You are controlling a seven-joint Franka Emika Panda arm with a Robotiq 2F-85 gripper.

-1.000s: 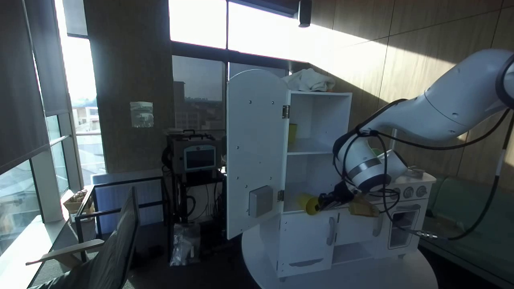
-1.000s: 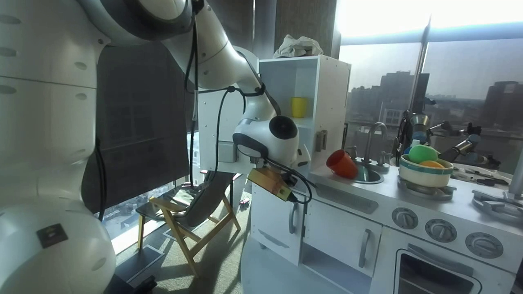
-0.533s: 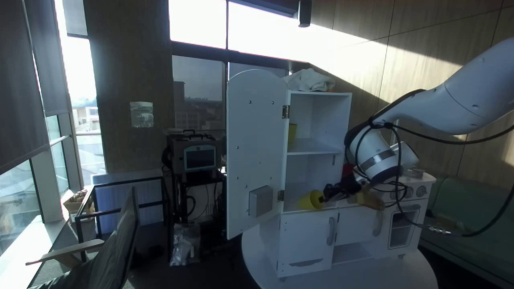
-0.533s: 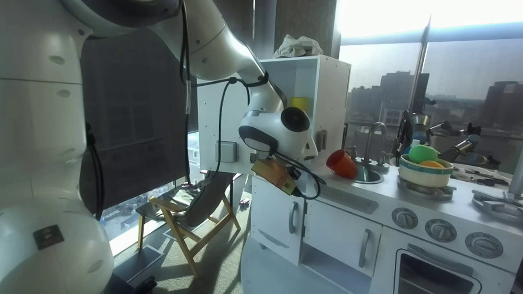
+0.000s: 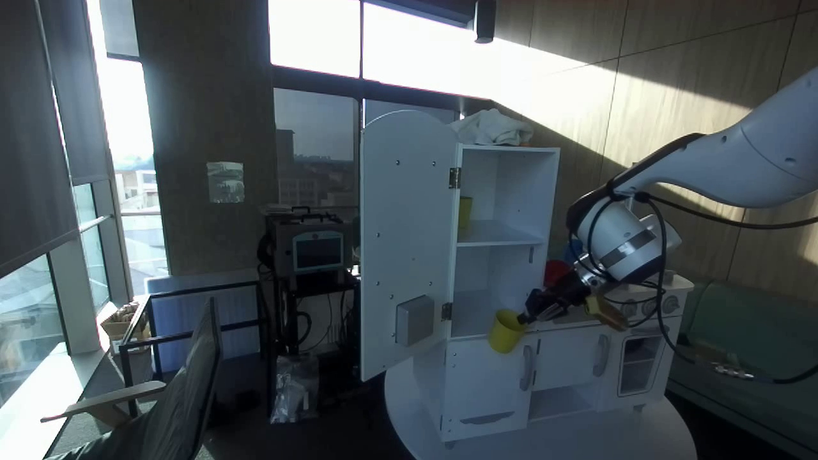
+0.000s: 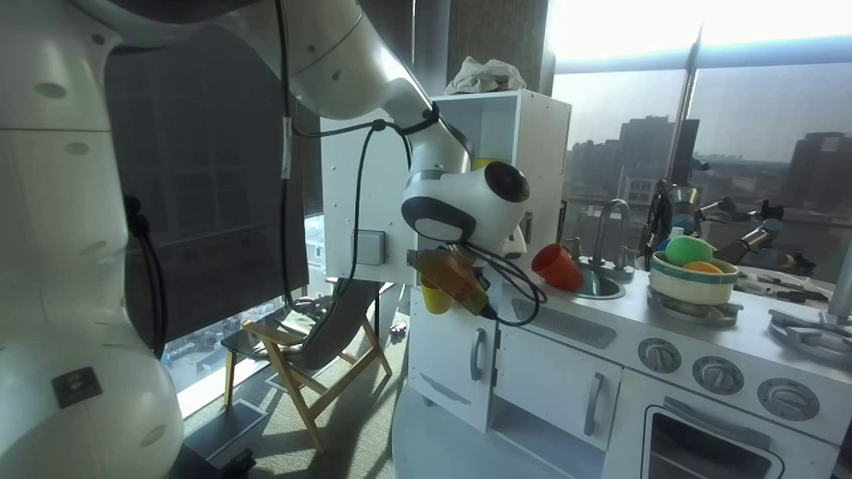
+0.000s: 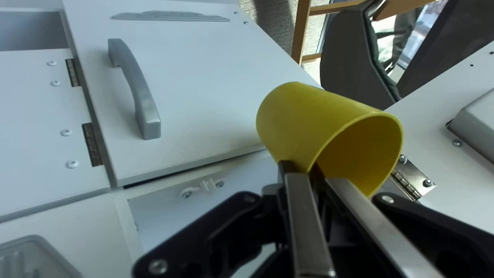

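Grip made on the yellow cup (image 5: 508,332): per the wrist view, the gripper (image 7: 303,168) has its fingers (image 7: 307,220) pinched on the cup's wall at the rim, one inside and one outside. Position: in an exterior view the yellow cup hangs before the cabinet (image 6: 542,146), near the top of the lower door (image 7: 200,77), mouth up with some tilt. It looks clear of the lower compartment (image 5: 476,275); whether it touches the cabinet front cannot be settled from these angles. Assessment of progress: grasp complete and, as far as can be judged, the gripper alone bears the weight; set-down and release not yet done. Estimate: pickup stage past, placing stage outstanding. Access: the tall door (image 5: 409,223) stands wide, exposing both compartments. A second cup (image 5: 465,212), also yellow, sits on the upper shelf (image 5: 501,234), not in the grip. The red cup (image 6: 558,267) lies tipped beside the sink (image 6: 602,284); the bowl (image 6: 692,286), farther along the counter, holds rounded items. Neither is being handled.
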